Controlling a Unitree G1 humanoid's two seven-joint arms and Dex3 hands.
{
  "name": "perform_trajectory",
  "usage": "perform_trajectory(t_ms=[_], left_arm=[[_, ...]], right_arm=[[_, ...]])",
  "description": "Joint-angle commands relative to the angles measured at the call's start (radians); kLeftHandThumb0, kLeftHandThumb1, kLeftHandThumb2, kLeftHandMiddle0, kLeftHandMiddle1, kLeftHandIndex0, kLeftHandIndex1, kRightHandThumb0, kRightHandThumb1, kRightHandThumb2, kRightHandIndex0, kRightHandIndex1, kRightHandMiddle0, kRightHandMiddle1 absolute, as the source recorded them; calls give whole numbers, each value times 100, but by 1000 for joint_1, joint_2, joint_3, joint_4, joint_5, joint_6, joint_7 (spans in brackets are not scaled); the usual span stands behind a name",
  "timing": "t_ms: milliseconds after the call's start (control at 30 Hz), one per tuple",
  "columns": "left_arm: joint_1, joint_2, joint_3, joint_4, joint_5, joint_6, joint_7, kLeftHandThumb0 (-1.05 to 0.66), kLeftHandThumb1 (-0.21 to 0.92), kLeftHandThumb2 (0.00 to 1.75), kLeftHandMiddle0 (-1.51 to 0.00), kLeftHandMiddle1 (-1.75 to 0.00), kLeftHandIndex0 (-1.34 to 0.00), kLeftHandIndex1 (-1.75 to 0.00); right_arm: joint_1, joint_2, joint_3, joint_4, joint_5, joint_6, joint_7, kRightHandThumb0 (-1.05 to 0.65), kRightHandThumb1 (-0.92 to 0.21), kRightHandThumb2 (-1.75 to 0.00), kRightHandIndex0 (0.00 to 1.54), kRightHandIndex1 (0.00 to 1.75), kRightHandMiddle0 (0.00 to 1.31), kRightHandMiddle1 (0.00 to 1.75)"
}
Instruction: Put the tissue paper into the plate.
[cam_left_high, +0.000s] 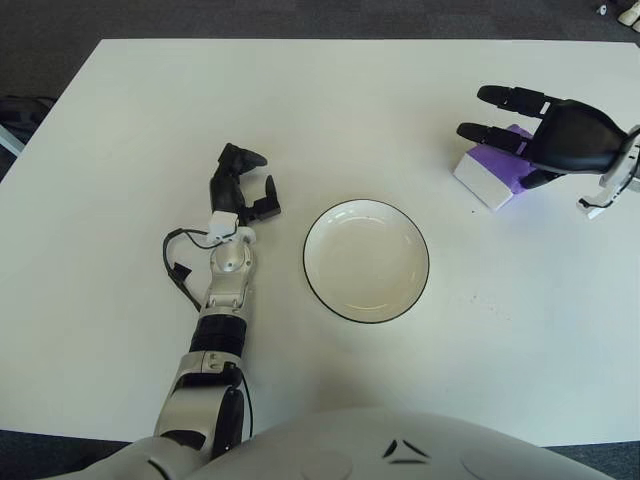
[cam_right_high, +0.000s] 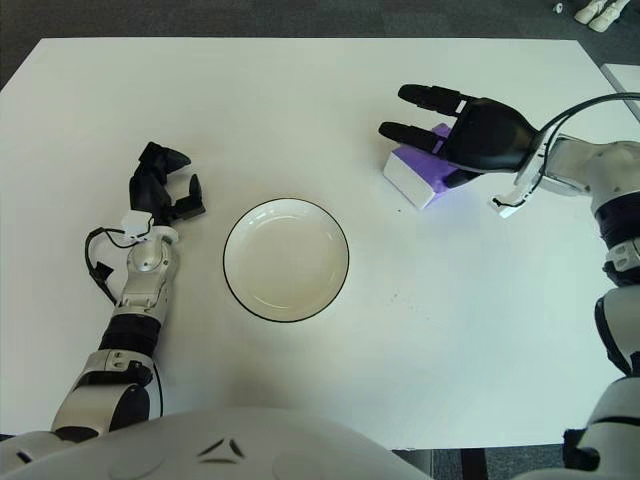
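Note:
The tissue pack (cam_left_high: 487, 177), purple on top with white sides, lies on the white table (cam_left_high: 330, 110) at the right, right of the plate (cam_left_high: 366, 262). The plate is white with a dark rim and holds nothing. My right hand (cam_left_high: 508, 137) hovers over the pack with its fingers (cam_right_high: 432, 97) stretched out to the left past the pack's far edge and its thumb by the pack's right side. It is open and holds nothing. My left hand (cam_left_high: 243, 187) shows just left of the plate, fingers loosely spread.
A black cable (cam_left_high: 178, 262) loops beside my left forearm. The table's far edge borders dark floor (cam_left_high: 300, 18). The table's right edge lies close behind my right wrist (cam_right_high: 560, 165).

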Motion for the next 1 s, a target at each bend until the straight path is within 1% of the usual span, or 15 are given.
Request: perform_trajectory(t_ms=[0,167,333,467,633,967], left_arm=[[99,-16,-11,51,22,14,10,-1,25,134,-69,-153,-51,-175],[103,-16,-13,44,22,17,12,-1,25,133,-69,-153,-52,-175],[114,-15,-9,25,19,31,13,-1,26,132,-68,-153,-50,-175],[117,-15,-7,17,14,36,10,-1,27,131,-69,-153,-50,-175],[120,-17,-3,8,6,40,5,-1,27,132,-68,-153,-50,-175],[129,-20,3,-8,-8,41,-6,-1,27,132,-65,-157,-51,-175]], right_arm=[[-11,38,55,45,-25,24,-32,-105,-71,-74,0,0,0,0],[-25,48,97,72,-22,38,-58,-105,-71,-73,0,0,0,0],[-32,59,135,94,-6,6,-69,-105,-69,-72,0,0,0,0],[-37,62,159,100,0,-4,-70,-105,-68,-71,0,0,0,0],[-30,82,181,121,15,-10,-44,-103,-63,-74,0,0,0,0],[-36,139,220,181,40,-7,12,-103,-62,-75,0,0,0,0]])
